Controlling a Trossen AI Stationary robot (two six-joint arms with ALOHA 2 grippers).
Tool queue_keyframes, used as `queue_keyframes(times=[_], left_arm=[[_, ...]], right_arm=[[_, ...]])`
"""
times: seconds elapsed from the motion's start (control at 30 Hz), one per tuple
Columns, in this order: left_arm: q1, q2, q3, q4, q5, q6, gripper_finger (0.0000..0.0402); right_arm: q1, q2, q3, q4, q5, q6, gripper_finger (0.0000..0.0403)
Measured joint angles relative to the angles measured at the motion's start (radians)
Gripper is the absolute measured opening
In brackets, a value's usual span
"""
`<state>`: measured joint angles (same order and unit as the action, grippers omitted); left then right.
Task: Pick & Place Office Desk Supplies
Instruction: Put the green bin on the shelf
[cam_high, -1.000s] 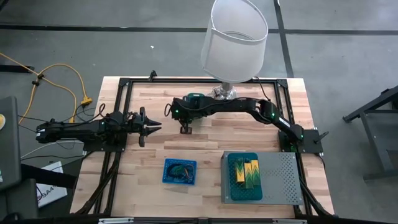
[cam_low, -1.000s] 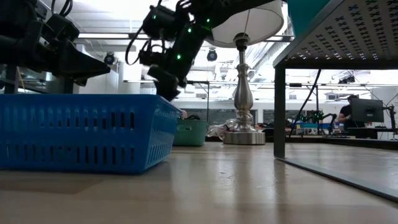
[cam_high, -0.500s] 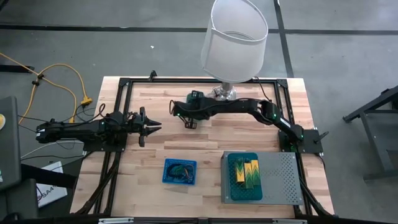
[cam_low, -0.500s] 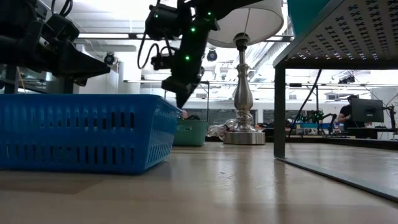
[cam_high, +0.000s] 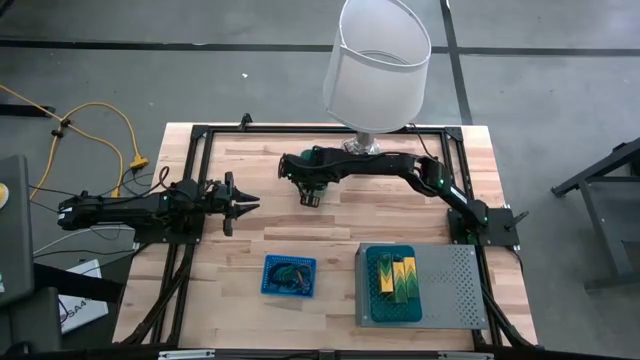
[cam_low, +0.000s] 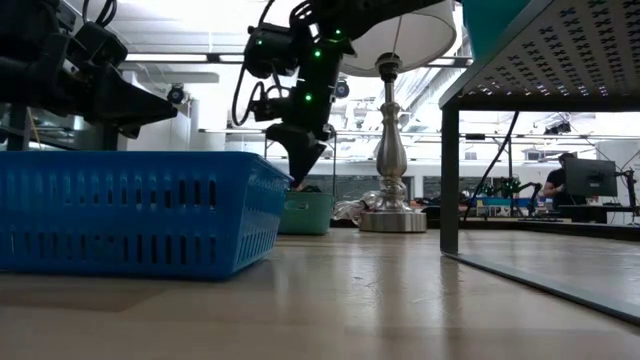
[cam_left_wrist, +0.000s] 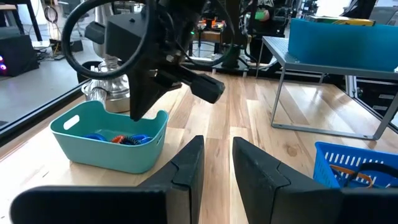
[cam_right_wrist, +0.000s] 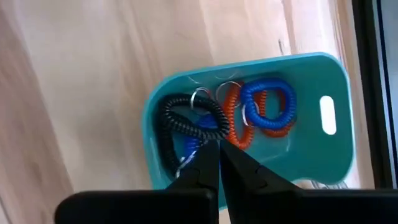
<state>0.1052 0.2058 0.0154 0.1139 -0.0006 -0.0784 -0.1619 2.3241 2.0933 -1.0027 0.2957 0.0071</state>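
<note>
The right gripper (cam_high: 310, 198) hangs over the far middle of the wooden table (cam_high: 330, 235), near the chrome base of the lamp (cam_high: 375, 60). In its wrist view its two fingertips (cam_right_wrist: 210, 163) are pressed nearly together with only a thin slit between them, and nothing shows between them; they point down into a teal bin (cam_right_wrist: 311, 158). Whether the tips touch the contents is hard to judge, though they overlap the bin's near edge.

Inside the bin lie the coiled loops: a black coil (cam_right_wrist: 186, 118) at one end, an orange-red coil (cam_right_wrist: 233, 118) in the middle, and a blue coil (cam_right_wrist: 267, 106) at the end with the handle slot, all tangled and touching. From the left wrist, the same bin (cam_left_wrist: 112, 140) sits on the table with blue and red coils visible inside, and the right arm stands directly above it.

The left gripper (cam_high: 245, 205) waits at the left side of the table, fingers (cam_left_wrist: 186, 168) close together with a narrow gap, holding nothing.

A small blue basket (cam_high: 289, 275) sits at the near middle, with dark loops inside. To its right, a grey perforated stand (cam_high: 450, 290) carries yellow-and-green blocks (cam_high: 398, 275) in a teal tray.
</note>
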Motion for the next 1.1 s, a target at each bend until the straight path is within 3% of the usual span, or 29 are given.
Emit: queue_keyframes(times=[0.5,0.63,0.87,1.1], left_arm=[[0.000,0.000,0.000,0.000,0.000,0.000,0.0079],[0.000,0.000,0.000,0.000,0.000,0.000,0.0079],[0.000,0.000,0.000,0.000,0.000,0.000,0.0079],[0.000,0.000,0.000,0.000,0.000,0.000,0.0079]], right_arm=[[-0.013,-0.005,-0.001,-0.004,-0.043,-0.004,0.0071],[-0.019,-0.048,-0.002,-0.005,-0.076,-0.010,0.0075],[-0.024,-0.068,-0.002,0.003,-0.249,-0.011,0.0076],[-0.015,-0.056,-0.001,0.018,-0.261,-0.022,0.0076]])
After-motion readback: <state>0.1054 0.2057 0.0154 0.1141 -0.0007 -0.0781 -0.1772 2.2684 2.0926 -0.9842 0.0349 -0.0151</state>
